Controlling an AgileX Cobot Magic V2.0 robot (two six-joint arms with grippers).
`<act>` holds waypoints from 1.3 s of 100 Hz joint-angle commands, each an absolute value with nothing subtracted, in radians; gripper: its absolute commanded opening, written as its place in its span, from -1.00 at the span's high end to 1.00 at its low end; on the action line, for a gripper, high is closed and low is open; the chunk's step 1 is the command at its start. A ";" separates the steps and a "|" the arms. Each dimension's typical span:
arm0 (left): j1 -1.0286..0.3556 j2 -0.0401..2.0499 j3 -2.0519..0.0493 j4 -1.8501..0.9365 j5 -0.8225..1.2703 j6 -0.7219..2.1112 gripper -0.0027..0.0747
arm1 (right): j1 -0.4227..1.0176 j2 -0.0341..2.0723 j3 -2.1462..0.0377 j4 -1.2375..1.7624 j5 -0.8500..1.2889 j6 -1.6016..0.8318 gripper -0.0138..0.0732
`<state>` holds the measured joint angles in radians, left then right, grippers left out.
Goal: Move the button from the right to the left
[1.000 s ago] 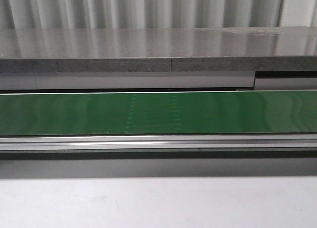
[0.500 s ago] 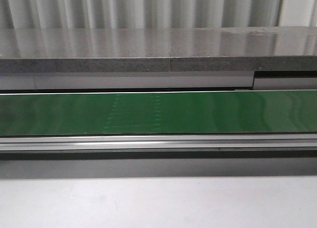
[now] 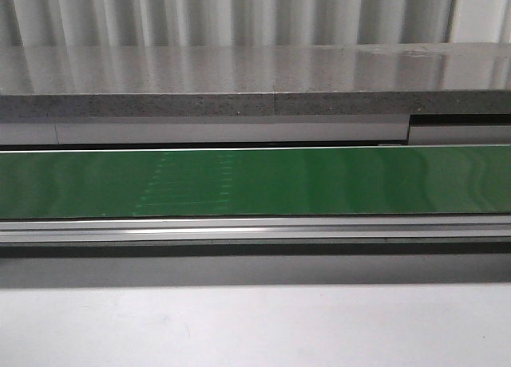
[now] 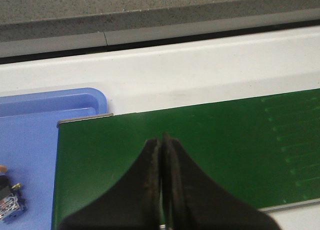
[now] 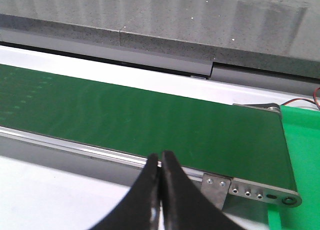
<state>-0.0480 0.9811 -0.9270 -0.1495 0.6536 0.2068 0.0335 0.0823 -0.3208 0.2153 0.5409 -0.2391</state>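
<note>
Both pincers closed and empty over the conveyor; button at the left end.

The left pincer [image 4: 161,190] has its fingers pressed together, holding nothing, above the green belt [image 4: 200,150] near that belt's left end. Just beyond this end lies the blue tray [image 4: 45,125], and the button [image 4: 9,202] rests in it, partly cut off at the frame edge; its long axis cannot be determined. The right pincer [image 5: 160,190] is likewise closed and empty, above the opposite belt end beside a green tray [image 5: 300,155]. Judgement: the left arm is nearer the button, already on the left.
</note>
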 commanded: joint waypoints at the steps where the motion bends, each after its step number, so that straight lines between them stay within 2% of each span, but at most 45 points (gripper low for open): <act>1: -0.055 0.882 -0.900 -0.178 0.565 0.194 0.98 | 0.035 0.092 -0.345 0.218 0.467 -0.245 0.84; 37: -0.055 0.535 -0.693 -0.180 0.516 0.194 0.98 | 0.035 0.092 -0.345 0.218 0.467 -0.245 0.84; 89: -0.055 0.254 -0.484 -0.192 0.497 0.194 0.98 | 0.035 0.092 -0.345 0.218 0.467 -0.245 0.84; 115: -0.046 0.198 -0.330 -0.128 0.195 0.192 0.98 | 0.035 0.092 -0.345 0.218 0.467 -0.245 0.84; 130: -0.018 0.145 -0.231 -0.006 0.119 0.016 0.98 | 0.035 0.092 -0.345 0.218 0.467 -0.245 0.84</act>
<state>-0.0311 0.1623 -0.2501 -0.0893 0.2443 0.1372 0.0335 0.0823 -0.3208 0.2153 0.5409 -0.2391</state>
